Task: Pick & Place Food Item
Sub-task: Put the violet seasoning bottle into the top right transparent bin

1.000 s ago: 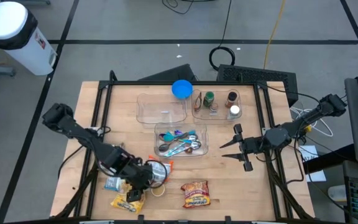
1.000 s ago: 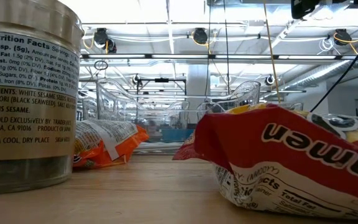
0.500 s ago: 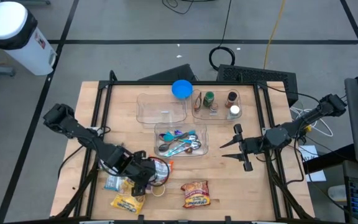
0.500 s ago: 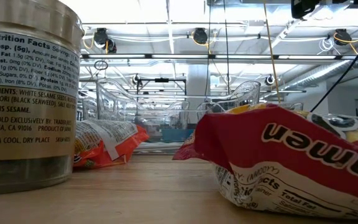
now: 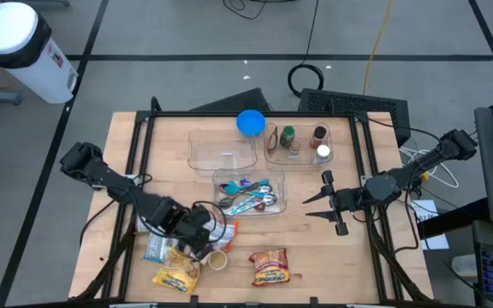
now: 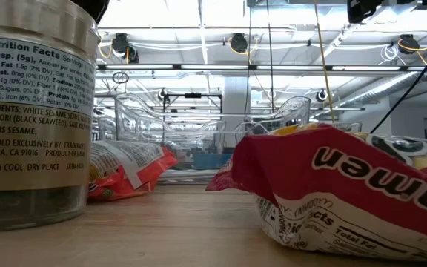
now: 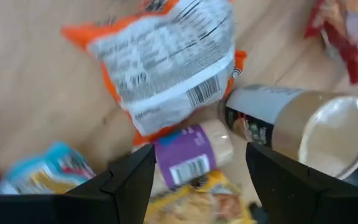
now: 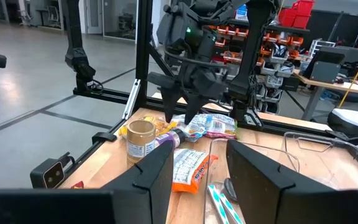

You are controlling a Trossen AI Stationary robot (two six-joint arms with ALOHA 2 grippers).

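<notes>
Near edge of the table (image 5: 315, 257): a red ramen packet (image 5: 269, 267) lies flat, a yellow snack bag (image 5: 175, 279) beside it toward the left corner, and a short jar (image 5: 217, 259) stands upright between them.

Just behind the jar, the left gripper (image 5: 202, 236) hangs low over a cluster of packets, fingers spread wide, nothing between them. Directly under it lies a small purple-labelled bottle on its side, touching the edge of an orange-and-white snack packet (image 7: 166, 68), label side up. A blue wrapper (image 5: 156, 251) sits to the left.

The purple-labelled bottle looks like the pick: small, rounded, likely slippery and prone to roll. My guess is a pinch across the narrow width would hold best; squeezing near one end risks tilting it or letting it slide out.

Mid-table: a clear tray of spoons (image 5: 251, 195). Behind it, an empty clear bin (image 5: 222, 149), a bin of spice bottles (image 5: 300, 144), a blue bowl (image 5: 250, 122).

Right gripper (image 5: 317, 206) waits well off to the right, fingers partly apart, empty.
</notes>
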